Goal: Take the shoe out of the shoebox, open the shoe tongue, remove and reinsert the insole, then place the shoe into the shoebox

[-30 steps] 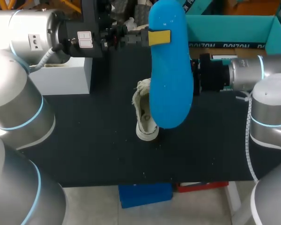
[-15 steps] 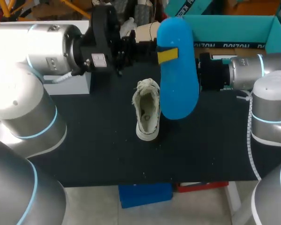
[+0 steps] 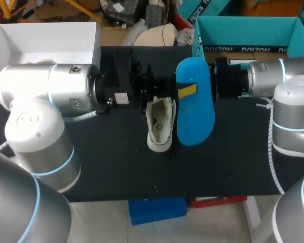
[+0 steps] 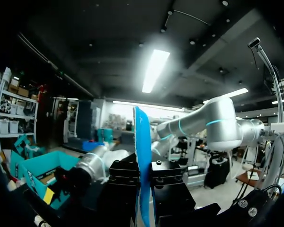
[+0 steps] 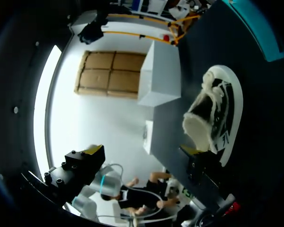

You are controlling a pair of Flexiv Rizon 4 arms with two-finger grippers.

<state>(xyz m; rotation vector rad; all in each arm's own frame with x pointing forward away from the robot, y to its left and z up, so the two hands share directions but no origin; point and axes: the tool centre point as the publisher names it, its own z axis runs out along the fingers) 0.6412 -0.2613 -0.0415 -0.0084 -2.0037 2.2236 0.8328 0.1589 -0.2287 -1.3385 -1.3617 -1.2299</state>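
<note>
A white sneaker (image 3: 159, 123) stands on the black table (image 3: 106, 157) with its opening up. My left gripper (image 3: 185, 91) is shut on a blue insole (image 3: 195, 119), which is held high above the table, over the right of the shoe. In the left wrist view the insole (image 4: 142, 161) shows edge-on between the black fingers (image 4: 168, 189). My right gripper (image 5: 142, 153) stands open with nothing in it; the sneaker (image 5: 213, 116) lies ahead of it, nearer one finger. In the head view the insole hides its fingers. The teal shoebox (image 3: 243, 28) sits at the back right.
A white open box (image 3: 45, 38) stands at the back left of the table, and shows again as the white box (image 5: 161, 75) beyond the shoe. My right arm (image 3: 266, 78) lies along the shoebox's front.
My left arm has come down and toward the front, bringing the insole lower but still high above the table. The right arm and the shoe have stayed put.
</note>
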